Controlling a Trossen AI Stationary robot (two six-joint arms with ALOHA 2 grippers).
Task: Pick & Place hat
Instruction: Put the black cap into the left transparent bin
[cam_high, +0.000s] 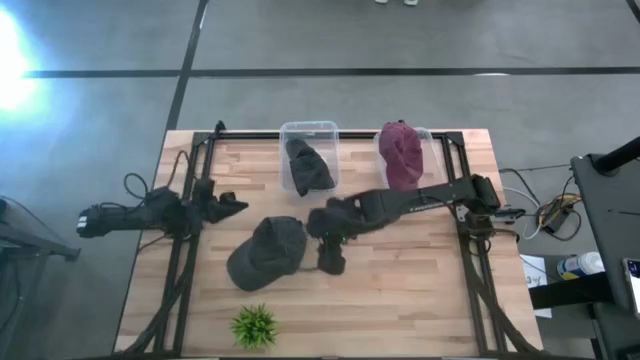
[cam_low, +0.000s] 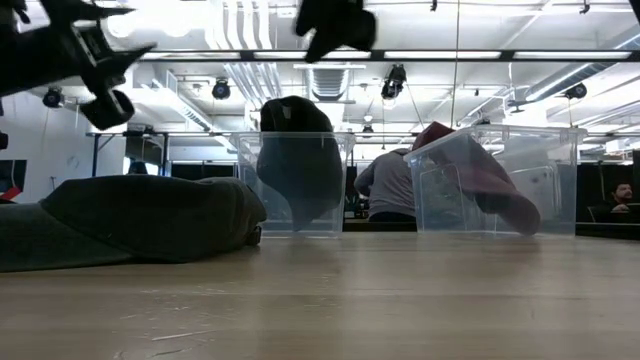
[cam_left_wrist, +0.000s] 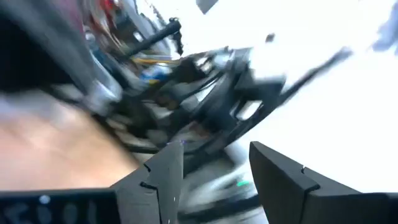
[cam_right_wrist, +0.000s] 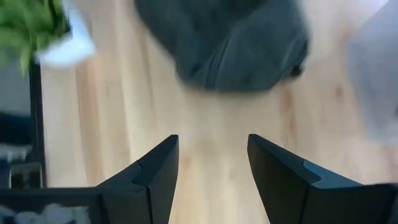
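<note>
A dark grey cap (cam_high: 268, 251) lies crown up on the wooden table, left of centre; it also shows in the low view (cam_low: 130, 220) and the right wrist view (cam_right_wrist: 230, 43). My right gripper (cam_high: 330, 262) is open and empty, held above the table just right of this cap, fingers pointing down. A second dark cap (cam_high: 308, 165) sits in a clear bin (cam_high: 309, 128), and a maroon cap (cam_high: 401, 152) in another clear bin (cam_high: 440, 140). My left gripper (cam_high: 235, 206) is open and empty at the table's left side, raised, pointing right.
A small green plant (cam_high: 254, 325) stands near the table's near edge, left of centre. The two clear bins stand along the far edge. Bare wood lies to the right of and near my right gripper. A person (cam_low: 390, 185) shows in the room behind the bins.
</note>
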